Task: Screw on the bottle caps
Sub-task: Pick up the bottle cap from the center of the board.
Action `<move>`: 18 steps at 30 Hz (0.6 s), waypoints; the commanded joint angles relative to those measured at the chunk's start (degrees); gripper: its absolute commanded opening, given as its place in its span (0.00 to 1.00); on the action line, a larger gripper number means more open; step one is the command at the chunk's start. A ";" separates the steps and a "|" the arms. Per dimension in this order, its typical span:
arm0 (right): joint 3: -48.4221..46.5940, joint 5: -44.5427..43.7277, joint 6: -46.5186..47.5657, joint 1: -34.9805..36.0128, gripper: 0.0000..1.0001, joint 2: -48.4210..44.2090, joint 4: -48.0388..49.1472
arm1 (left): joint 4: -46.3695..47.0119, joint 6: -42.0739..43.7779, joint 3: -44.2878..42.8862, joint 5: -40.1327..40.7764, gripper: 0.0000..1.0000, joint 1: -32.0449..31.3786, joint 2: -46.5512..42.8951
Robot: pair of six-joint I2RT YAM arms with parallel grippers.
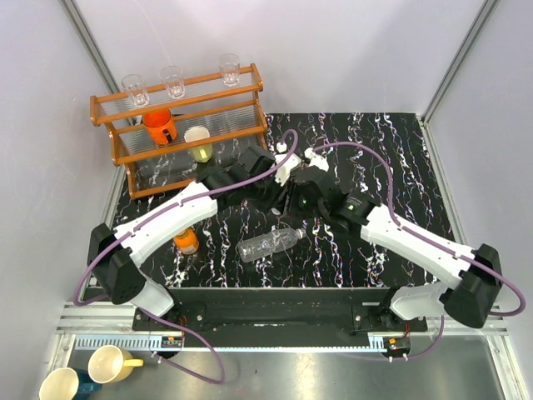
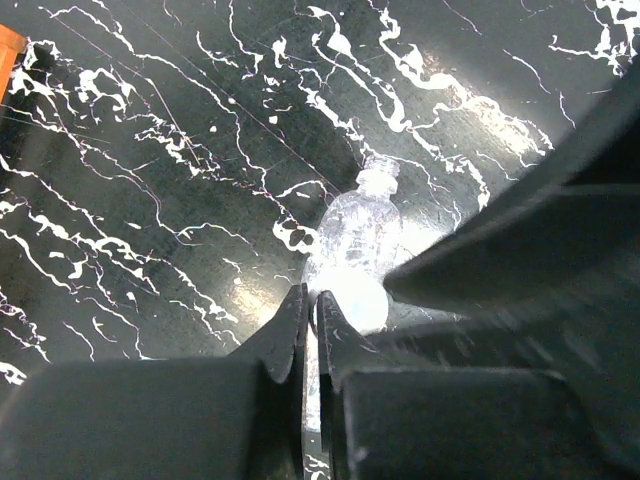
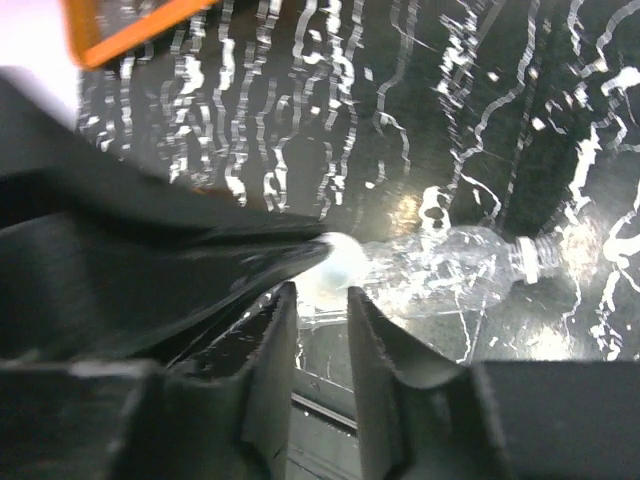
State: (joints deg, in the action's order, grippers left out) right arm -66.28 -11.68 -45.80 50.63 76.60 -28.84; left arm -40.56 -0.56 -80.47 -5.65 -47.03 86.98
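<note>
My left end effector (image 2: 310, 305) is closed, its two fingers pressed together with only a sliver between them. The white cap (image 3: 335, 265) sits right at its fingertips, but I cannot tell whether it is actually pinched or only touching. My right end effector (image 3: 322, 295) faces it tip to tip, jaws parted, and the cap is just beyond its fingertips with nothing between them. The clear bottle (image 1: 268, 244) lies on its side on the desk (image 1: 375, 150) directly below both end effectors, its neck bare. The orange bottle (image 1: 186, 241) stands well to the left of the left end effector, beside that arm's forearm.
</note>
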 commanded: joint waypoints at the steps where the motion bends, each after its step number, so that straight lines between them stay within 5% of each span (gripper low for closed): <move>1: 0.01 2.72 5.79 1.40 0.46 -7.59 8.88 | 2.06 0.12 -0.13 -2.87 0.00 0.09 -1.11; 4: 1.24 3.68 13.25 1.40 0.67 -12.51 10.47 | 1.45 -0.58 -1.27 -9.27 0.00 2.97 -1.90; 8: 6.23 7.19 24.33 1.40 1.00 -24.17 18.07 | 0.39 -4.44 -3.46 -30.22 0.00 11.15 -2.34; 12: 18.18 11.51 35.76 1.49 1.00 -35.54 28.22 | -1.89 -6.21 -7.50 -47.22 0.00 16.17 -2.52; 18: 17.59 14.07 54.13 3.15 1.00 -37.05 26.47 | 2.49 -15.25 -12.61 -71.50 0.00 18.90 -1.73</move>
State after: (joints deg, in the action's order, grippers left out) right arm -48.64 -0.36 -7.62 51.92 37.56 -6.24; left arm -42.98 -7.92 -88.49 -54.28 -28.36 85.69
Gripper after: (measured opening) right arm 0.994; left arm 0.023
